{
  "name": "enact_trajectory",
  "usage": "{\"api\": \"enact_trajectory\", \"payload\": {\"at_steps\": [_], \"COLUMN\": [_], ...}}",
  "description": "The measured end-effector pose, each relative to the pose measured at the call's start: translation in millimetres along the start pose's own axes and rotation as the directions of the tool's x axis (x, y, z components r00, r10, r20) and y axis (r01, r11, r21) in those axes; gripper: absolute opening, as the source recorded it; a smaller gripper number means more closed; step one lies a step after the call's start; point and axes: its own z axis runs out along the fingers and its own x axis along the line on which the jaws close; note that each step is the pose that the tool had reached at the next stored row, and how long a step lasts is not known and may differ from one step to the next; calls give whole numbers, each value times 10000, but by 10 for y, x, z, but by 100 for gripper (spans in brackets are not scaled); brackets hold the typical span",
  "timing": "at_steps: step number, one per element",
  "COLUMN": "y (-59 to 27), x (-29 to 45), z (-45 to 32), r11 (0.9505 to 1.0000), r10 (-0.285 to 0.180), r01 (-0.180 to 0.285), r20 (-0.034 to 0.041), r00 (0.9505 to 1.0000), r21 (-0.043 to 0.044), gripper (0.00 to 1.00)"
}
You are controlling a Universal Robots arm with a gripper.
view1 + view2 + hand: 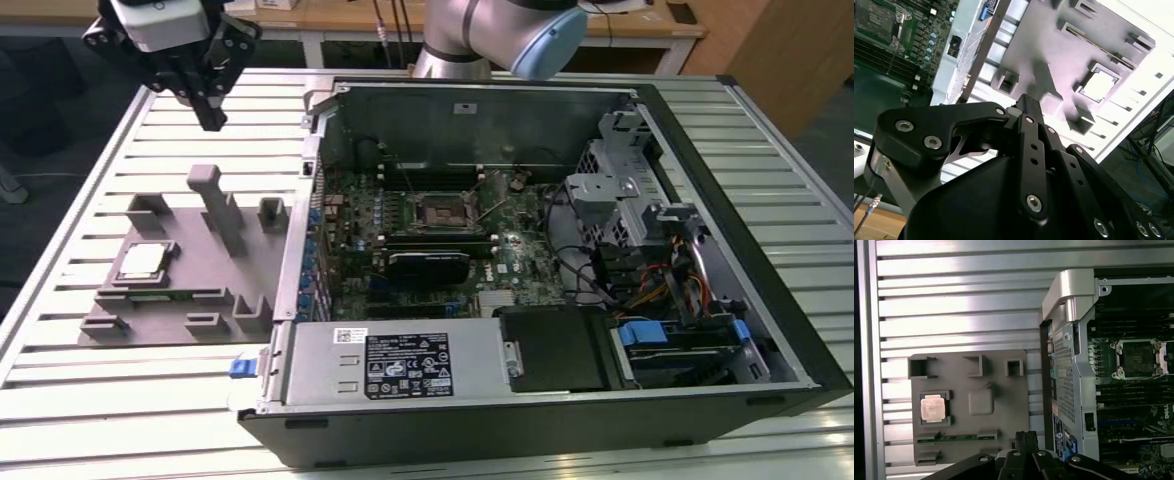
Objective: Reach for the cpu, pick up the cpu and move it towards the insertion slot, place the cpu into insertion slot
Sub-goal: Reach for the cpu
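The cpu (143, 262) lies flat in a recess of the grey fixture block (200, 278), at the exterior view's left. Its silvery top and tan rim also show in both wrist views, as the cpu (934, 407) and the cpu (1100, 84). My gripper (211, 118) hangs high above the table, over the block's right part, well apart from the chip. Its fingers (1022, 437) are shut with nothing between them. The insertion slot (438, 212), a square socket with a metal frame and dark centre, sits on the motherboard inside the open case, and both wrist views show the insertion slot (1136, 357) (876, 20).
The open computer case (320, 130) stands right of the fixture block, its metal side wall rising between them. A black card (427, 265) lies just in front of the socket, and the power supply (400, 365) fills the near end. Everything rests on a slatted metal table (94, 390).
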Motion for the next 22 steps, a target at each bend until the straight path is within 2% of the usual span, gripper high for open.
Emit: {"api": "enact_trajectory", "payload": {"at_steps": [16,22], "y": [-24,-32], "x": [317,410], "z": [-8,9], "r11": [10000,10000], "r10": [8,8], "r01": [-8,-8], "r20": [1,0], "r00": [10000,10000], "r21": [-1,2], "gripper": [11,11]}}
